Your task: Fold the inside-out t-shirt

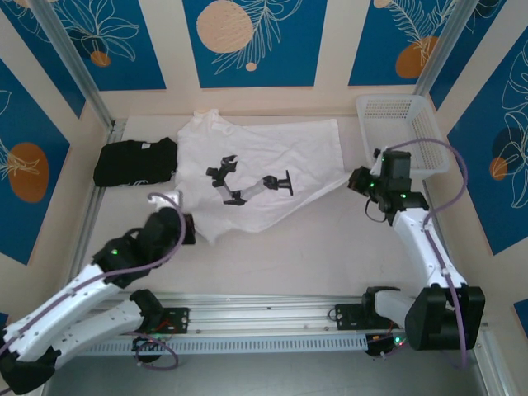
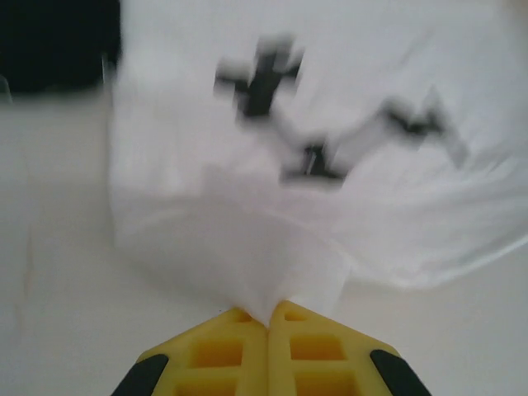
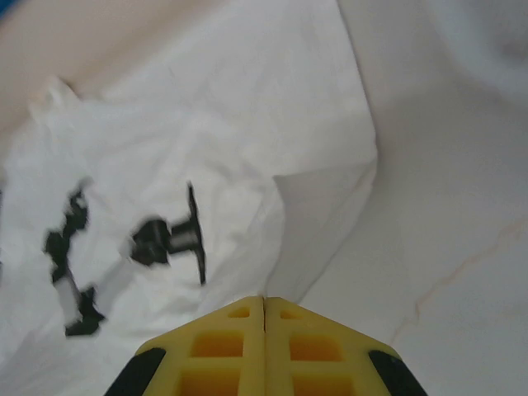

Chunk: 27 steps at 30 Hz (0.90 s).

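The inside-out t-shirt [image 1: 305, 148] lies spread on the counter [image 1: 313, 247], left claw [image 2: 268, 318] clamped on its near corner, right claw [image 3: 264, 301] seemingly pinching an edge; uneven pulling could slip thin fabric free.

Black garment [image 1: 134, 162]: folded into a flat bundle at about 10 o'clock on the table, close to the left wall. It shows as a dark blur at 10 o'clock in the left wrist view [image 2: 58, 41].
Basket [image 1: 429, 136]: white perforated plastic, rectangular, at 2 o'clock in the far right corner.
Table [image 1: 289, 256]: pale off-white top with faint vein-like lines, seen in the right wrist view at 4 o'clock [image 3: 462, 272].
Wall panels [image 1: 252, 37]: blue with white leaf outlines and orange or peach discs, framed in cream, from 9 through 12 to 3 o'clock.
Frame posts [image 1: 74, 62]: silver metal profiles, slanting at 11 and 1 o'clock.
Rail [image 1: 272, 313]: aluminium, across the near edge at 6 o'clock, with a slotted grey duct [image 1: 272, 342] just below it.
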Each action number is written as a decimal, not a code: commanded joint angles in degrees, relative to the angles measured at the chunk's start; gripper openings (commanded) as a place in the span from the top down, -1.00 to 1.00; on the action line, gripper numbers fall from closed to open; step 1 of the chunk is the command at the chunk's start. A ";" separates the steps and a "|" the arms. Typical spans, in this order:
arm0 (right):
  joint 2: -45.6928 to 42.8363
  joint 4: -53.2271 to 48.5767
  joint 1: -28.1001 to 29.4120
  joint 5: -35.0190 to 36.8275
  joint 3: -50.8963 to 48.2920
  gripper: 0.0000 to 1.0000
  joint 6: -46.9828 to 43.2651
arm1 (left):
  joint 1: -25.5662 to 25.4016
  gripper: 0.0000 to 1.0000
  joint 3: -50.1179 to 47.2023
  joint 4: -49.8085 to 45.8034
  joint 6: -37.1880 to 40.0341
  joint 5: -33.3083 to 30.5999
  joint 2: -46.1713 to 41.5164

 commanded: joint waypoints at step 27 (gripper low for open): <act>5.72 0.40 -2.40 1.63 37.87 1.00 -7.33 | 36.15 1.00 55.16 15.46 28.16 14.54 40.22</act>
